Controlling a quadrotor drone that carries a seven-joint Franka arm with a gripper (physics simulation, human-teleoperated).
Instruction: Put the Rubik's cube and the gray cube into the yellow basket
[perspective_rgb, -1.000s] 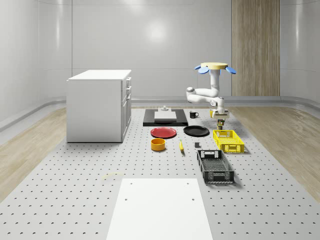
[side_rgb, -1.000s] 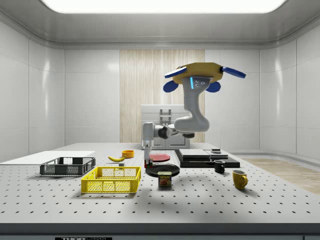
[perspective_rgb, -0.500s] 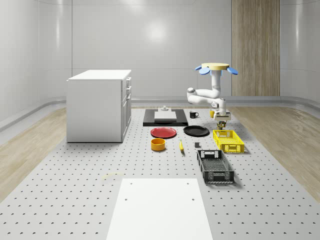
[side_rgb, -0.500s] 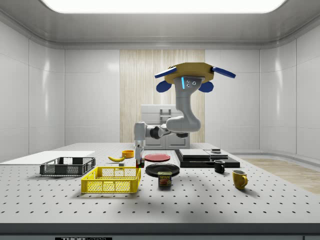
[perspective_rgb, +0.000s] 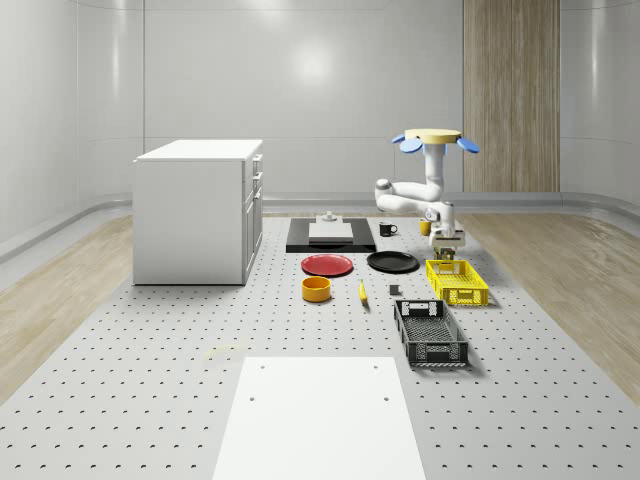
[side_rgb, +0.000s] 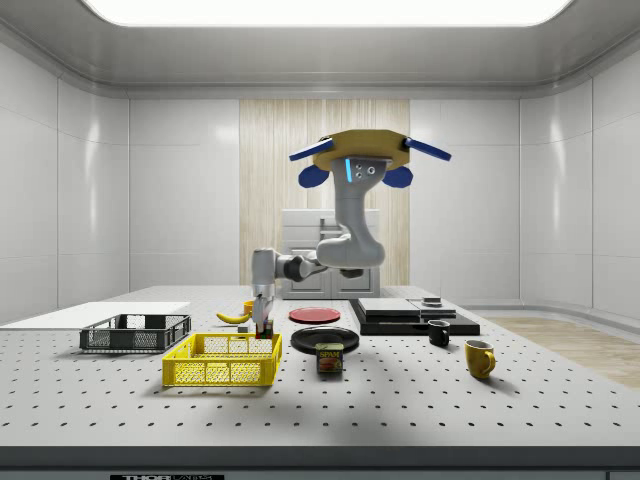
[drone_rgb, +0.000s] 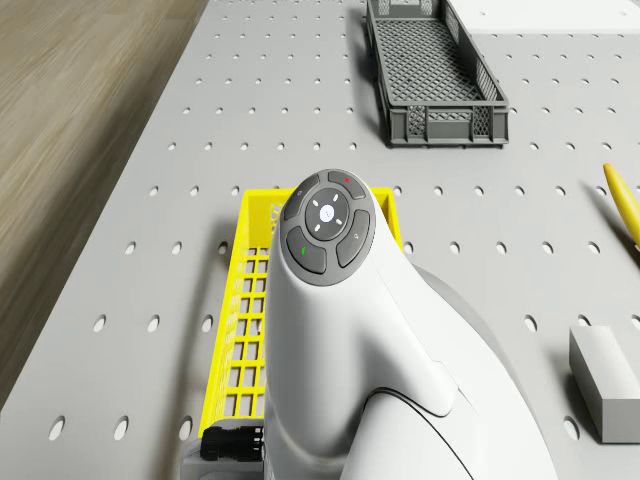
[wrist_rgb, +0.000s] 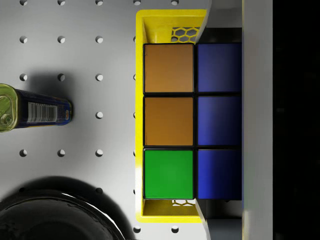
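So my gripper (side_rgb: 352, 160) hovers over the yellow basket (side_rgb: 222, 360), clamped tight on the Rubik's cube (wrist_rgb: 192, 121) over the basket's 12 o'clock end.

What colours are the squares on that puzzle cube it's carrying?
Rubik's cube: two orange squares, one green and three dark blue, seen best in the wrist view.

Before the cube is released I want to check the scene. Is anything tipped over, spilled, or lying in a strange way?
Only the blue can beside the yellow basket looks odd in the wrist view: it looks stretched but stands upright. The Rubik's cube, held in the gripper, hangs over the basket's end.
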